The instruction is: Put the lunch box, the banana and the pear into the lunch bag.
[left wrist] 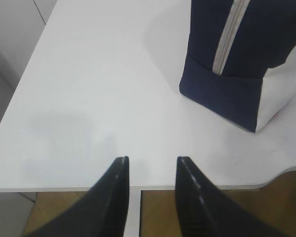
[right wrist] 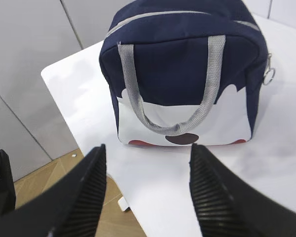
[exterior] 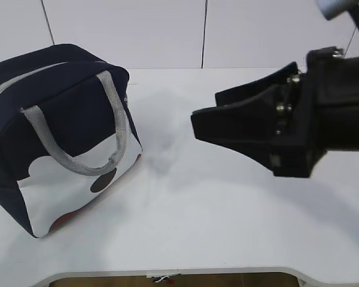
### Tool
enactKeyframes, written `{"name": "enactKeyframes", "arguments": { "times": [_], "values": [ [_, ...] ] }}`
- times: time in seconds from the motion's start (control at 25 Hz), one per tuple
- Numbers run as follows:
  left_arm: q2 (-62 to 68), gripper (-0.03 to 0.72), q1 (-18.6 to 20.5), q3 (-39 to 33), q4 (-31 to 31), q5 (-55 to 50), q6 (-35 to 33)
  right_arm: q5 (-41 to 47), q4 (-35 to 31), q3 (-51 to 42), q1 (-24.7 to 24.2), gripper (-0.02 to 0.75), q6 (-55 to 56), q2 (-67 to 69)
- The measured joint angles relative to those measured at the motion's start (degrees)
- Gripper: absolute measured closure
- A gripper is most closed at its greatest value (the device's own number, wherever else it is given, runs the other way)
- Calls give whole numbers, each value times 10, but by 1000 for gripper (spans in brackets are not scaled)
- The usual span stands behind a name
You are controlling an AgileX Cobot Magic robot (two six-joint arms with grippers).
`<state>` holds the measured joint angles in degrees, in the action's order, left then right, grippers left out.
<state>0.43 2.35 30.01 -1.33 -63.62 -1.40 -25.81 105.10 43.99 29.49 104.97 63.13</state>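
The navy lunch bag [exterior: 66, 119] stands upright on the left of the white table, its grey handle hanging down the front panel. The grey zipper [left wrist: 227, 44] runs along the top and looks closed, with the ring pull [right wrist: 269, 75] at one end. My right gripper [exterior: 206, 110] hovers above the table to the right of the bag. It points at the lunch bag [right wrist: 177, 64] and is open and empty. My left gripper [left wrist: 152, 159] is open and empty over the table's near edge, well apart from the lunch bag [left wrist: 266, 39]. The lunch box, banana and pear are out of view.
The white table [exterior: 227, 227] stretches bare between the bag and my right gripper. Its front edge [left wrist: 64, 187] lies just under my left fingers, with wooden floor below. A white panelled wall [exterior: 167, 30] rises behind the table.
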Motion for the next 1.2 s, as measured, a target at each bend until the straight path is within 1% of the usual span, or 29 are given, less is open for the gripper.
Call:
{"name": "enactKeyframes", "arguments": {
  "times": [0.36, 0.56, 0.88, 1.2],
  "values": [
    [0, 445, 0, 0, -1, 0, 0, 33, 0, -118, 0, 300, 2, -188],
    [0, 445, 0, 0, -1, 0, 0, 33, 0, -178, 0, 300, 32, -292],
    [0, 445, 0, 0, -1, 0, 0, 43, 0, -210, 0, 300, 54, -391],
    [0, 445, 0, 0, -1, 0, 0, 59, 0, -234, 0, 300, 56, -418]
  ]
}}
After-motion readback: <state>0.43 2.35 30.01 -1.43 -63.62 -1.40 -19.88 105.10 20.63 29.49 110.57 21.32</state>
